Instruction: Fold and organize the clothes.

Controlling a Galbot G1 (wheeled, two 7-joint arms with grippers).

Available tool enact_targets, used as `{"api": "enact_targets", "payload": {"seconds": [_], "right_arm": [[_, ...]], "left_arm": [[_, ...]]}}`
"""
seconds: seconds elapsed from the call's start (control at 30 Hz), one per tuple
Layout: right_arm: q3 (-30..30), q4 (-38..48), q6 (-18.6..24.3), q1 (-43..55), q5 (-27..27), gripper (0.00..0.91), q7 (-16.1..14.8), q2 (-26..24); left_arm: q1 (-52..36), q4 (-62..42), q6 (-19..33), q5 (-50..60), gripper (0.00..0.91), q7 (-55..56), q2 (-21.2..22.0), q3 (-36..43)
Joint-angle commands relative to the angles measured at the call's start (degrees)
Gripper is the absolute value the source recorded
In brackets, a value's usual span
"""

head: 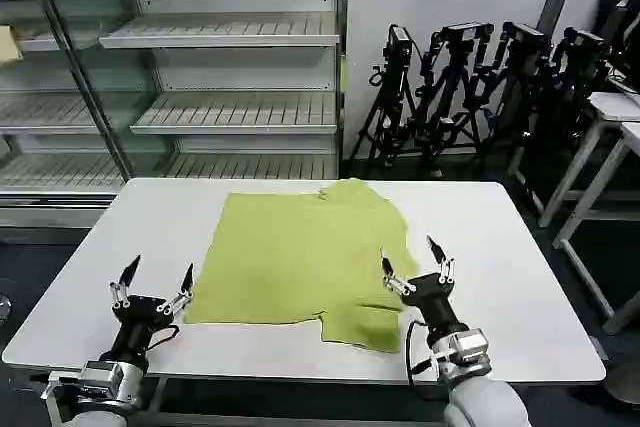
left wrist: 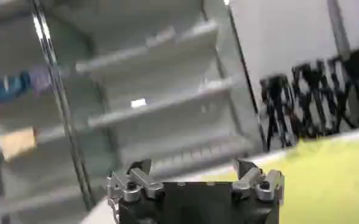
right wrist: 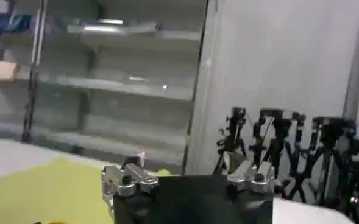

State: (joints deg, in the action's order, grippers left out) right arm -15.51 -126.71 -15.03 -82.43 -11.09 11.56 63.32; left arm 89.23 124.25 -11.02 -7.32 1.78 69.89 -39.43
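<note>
Shirt (head: 300,257) flat on white table (head: 520,277); shelving (head: 230,97) behind.

text: I read none | T-shirt (head: 300,252): plain, no print or label I can make out | shelves (head: 225,32): no signs legible | tripods (head: 470,87): no brand readable

Plain lime-green T-shirt (head: 300,257), white table (head: 520,277), seemingly black tripods (head: 480,87)
</note>
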Motion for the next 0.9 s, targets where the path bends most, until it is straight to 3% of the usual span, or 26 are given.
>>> {"api": "enact_targets", "payload": {"seconds": [0.03, 0.47, 0.9], "right_arm": [[1.61, -3.83, -5.34, -7.97, -2.47, 0.907, 2.53, -3.70], [2.22, -2.24, -10.78, -9.70, -3.09, 0.907, 4.90, -0.68], [3.38, -0.77, -10.79, -9.43, -3.63, 0.907, 4.94, -0.01]], "left_arm": [[1.49, 0.86, -22.00, -15.17, 0.907, -0.88, -4.22, -2.01], [0.84, -1.98, -22.16, -16.84, 0.907, -1.42, -4.16, 0.85], [-1.13, -4.03, -22.02, -19.34, 0.907, 0.55, -3.20, 0.68]]}}
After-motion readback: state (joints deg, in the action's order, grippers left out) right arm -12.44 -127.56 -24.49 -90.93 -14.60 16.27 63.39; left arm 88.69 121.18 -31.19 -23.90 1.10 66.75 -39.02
